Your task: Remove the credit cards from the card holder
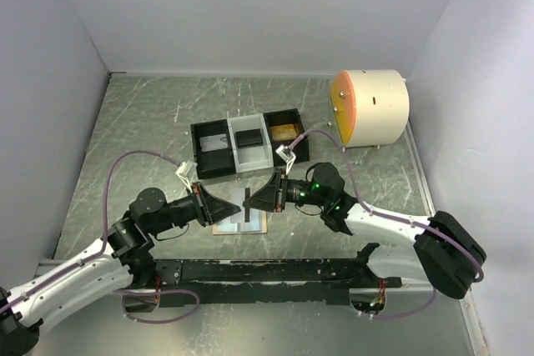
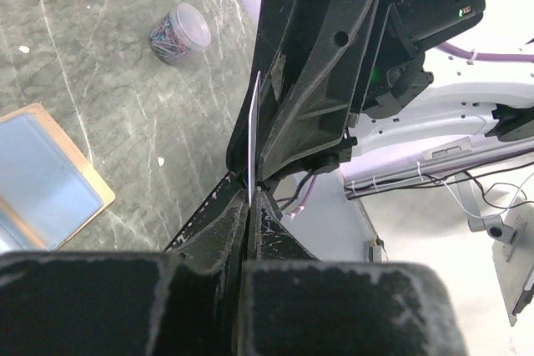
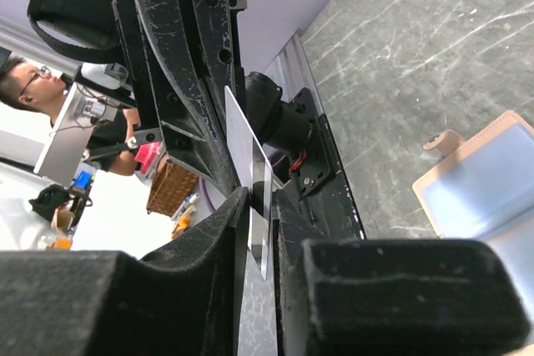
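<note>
While my left gripper (image 2: 248,199) pinches a card (image 2: 254,122), my right gripper (image 3: 261,206) flanks it. Whether it grips, I cannot tell

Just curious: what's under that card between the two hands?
The open card holder, pale blue inside, tan-edged, on the table. The credit card, left hand and right hand cover part of it, so its slots cannot be seen.

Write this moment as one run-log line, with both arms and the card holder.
stage: card handover | left jaws: shut on card | right jaws: around same card, grip unclear | card holder: open, flat on table
</note>
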Controlling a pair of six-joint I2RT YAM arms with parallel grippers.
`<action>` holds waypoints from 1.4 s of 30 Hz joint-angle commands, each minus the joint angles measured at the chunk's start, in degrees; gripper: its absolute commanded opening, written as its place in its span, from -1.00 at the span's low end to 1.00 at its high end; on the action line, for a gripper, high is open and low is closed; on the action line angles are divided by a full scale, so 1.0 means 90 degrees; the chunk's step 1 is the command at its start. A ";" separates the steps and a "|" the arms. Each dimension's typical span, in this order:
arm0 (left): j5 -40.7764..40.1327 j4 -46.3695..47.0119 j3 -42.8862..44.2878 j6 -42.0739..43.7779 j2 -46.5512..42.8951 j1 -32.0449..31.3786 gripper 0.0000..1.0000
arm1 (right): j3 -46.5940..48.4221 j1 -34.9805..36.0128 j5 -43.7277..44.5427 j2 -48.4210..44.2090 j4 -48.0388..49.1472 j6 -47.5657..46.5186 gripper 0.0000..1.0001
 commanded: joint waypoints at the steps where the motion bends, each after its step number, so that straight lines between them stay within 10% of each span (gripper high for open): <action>1: 0.0228 -0.0020 0.0251 0.0201 0.0015 -0.0031 -0.86 | 0.0170 -0.0008 -0.0389 -0.0032 0.0525 0.0127 -0.70; 13: 0.0315 0.0588 -0.0100 0.0063 -0.0096 -0.0027 -0.86 | 0.0098 -0.0008 -0.0563 -0.0036 0.0645 0.0054 -1.00; 23: 0.0144 0.0337 -0.0160 0.0004 -0.0138 -0.0024 -0.23 | 0.0168 -0.0014 -0.0353 -0.0204 0.0127 -0.0205 -1.00; 33: -0.2072 -0.2837 0.0693 0.0352 -0.0503 -0.0031 0.42 | 0.0492 -0.0006 0.1020 -0.0690 -0.2060 -0.1168 -1.00; 42: -0.3864 -0.5421 0.2520 0.0589 0.1375 -0.0023 1.00 | 0.0889 0.0023 0.1949 -0.0795 -0.3033 -0.2026 -1.00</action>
